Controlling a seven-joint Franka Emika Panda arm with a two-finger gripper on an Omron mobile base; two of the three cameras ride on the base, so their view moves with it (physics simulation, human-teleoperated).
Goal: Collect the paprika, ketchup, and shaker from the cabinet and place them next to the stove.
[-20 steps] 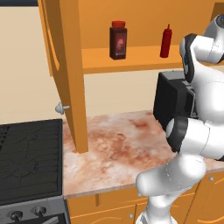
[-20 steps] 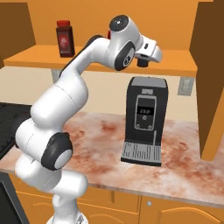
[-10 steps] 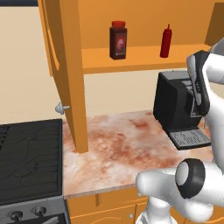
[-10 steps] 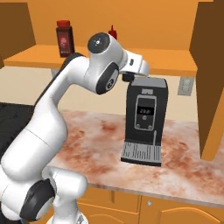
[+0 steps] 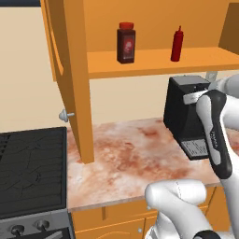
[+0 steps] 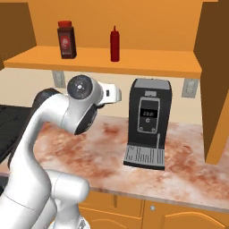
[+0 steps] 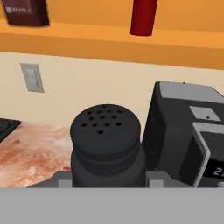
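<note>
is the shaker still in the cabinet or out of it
Out. The hand view shows the shaker held in the gripper, below the cabinet shelf where paprika and ketchup stand.

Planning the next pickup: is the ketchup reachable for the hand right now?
Probably not yet: the hand is shut on the shaker. The ketchup stands unblocked on the open shelf.

Digits glow on the coffee machine (image 6: 148, 124) display, right of the jaws; "2" leads in the hand view, the rest cut off by the right edge.
</note>
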